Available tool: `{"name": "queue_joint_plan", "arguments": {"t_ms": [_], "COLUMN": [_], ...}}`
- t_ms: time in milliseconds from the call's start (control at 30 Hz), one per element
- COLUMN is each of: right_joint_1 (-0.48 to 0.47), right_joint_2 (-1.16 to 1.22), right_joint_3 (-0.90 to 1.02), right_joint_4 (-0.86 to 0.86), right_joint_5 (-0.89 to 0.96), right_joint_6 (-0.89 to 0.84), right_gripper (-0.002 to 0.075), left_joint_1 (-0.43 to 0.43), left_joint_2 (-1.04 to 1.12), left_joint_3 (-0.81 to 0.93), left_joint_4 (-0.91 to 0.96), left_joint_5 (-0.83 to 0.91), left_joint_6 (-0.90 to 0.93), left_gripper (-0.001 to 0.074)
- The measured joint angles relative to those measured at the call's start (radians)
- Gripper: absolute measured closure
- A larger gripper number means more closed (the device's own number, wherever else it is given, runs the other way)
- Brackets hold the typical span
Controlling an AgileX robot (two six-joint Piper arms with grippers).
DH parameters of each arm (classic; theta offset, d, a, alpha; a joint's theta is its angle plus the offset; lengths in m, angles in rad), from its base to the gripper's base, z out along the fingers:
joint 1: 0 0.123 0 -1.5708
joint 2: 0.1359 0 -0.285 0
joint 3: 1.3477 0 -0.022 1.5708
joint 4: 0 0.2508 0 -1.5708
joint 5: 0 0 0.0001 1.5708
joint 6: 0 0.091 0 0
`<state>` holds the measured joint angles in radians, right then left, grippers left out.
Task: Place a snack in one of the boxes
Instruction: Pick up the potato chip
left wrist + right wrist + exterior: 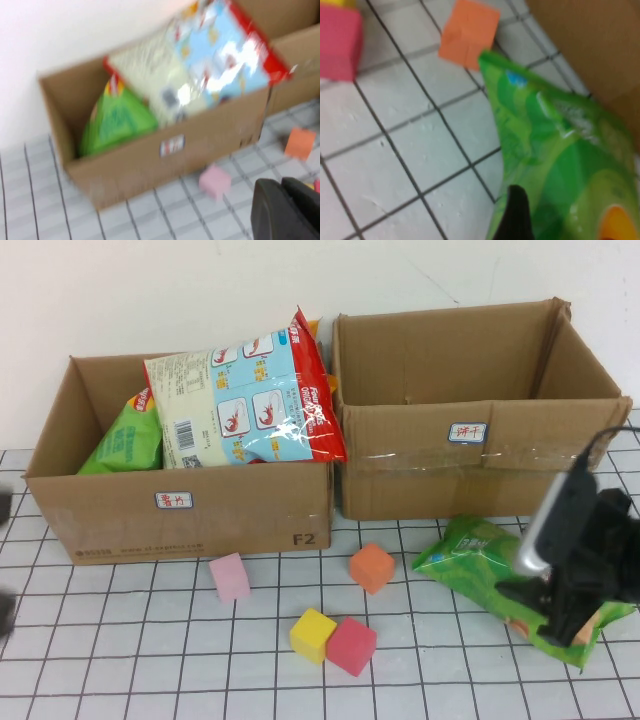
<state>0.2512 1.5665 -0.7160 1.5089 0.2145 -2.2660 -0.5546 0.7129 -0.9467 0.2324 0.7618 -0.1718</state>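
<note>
At the lower right of the high view, the right gripper hovers over the green snack bag, which lies flat on the worktop just in front of the right box. Its jaws are open and have not yet closed on the bag (one dark finger shows over the foil). That box looks empty, so it seems the easier target. The left box already holds a big blue-and-red bag. An orange block sits near the bag's left corner. The left gripper hangs by the frame's left edge, jaws shut.
</note>
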Motion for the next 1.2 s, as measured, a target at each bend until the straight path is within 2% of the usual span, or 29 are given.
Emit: {"name": "queue_joint_plan", "arguments": {"t_ms": [167,333,433,533,567,767,1067,1200], "right_joint_1": [0.012,0.012,0.012,0.012,0.012,0.012,0.012,0.012], "right_joint_2": [0.12,0.161,0.161,0.145,0.14,0.104,-0.084,-0.183], "right_joint_3": [-0.024,-0.037,-0.04,-0.045,-0.045,-0.041,-0.033,-0.033], "right_joint_4": [0.016,0.058,0.072,0.078,0.078,0.076,0.061,0.121], "right_joint_5": [-0.045,-0.069,-0.069,-0.061,-0.052,0.011,0.309,0.426], "right_joint_6": [-0.007,-0.002,0.004,0.007,0.007,0.017,0.035,-0.044], "right_gripper": [0.0188,0.0204,0.0311,0.0477,0.0496,0.0508,0.053,0.0531], "left_joint_1": [0.0,0.0,0.0,0.0,0.0,0.0,0.0,0.0], "left_joint_2": [-0.127,-0.196,-0.214,-0.219,-0.221,-0.221,-0.221,-0.221], "left_joint_3": [0.159,0.223,0.228,0.228,0.228,0.228,0.228,0.228], "left_joint_4": [0.011,0.012,0.02,0.03,0.036,0.047,0.058,0.063], "left_joint_5": [0.0,0.009,0.018,0.02,0.02,0.022,0.032,0.055], "left_joint_6": [-0.075,-0.088,-0.09,-0.09,-0.09,-0.092,-0.092,-0.092], "left_gripper": [0.0736,0.0736,0.0736,0.0736,0.0736,0.0736,0.0736,0.0736]}}
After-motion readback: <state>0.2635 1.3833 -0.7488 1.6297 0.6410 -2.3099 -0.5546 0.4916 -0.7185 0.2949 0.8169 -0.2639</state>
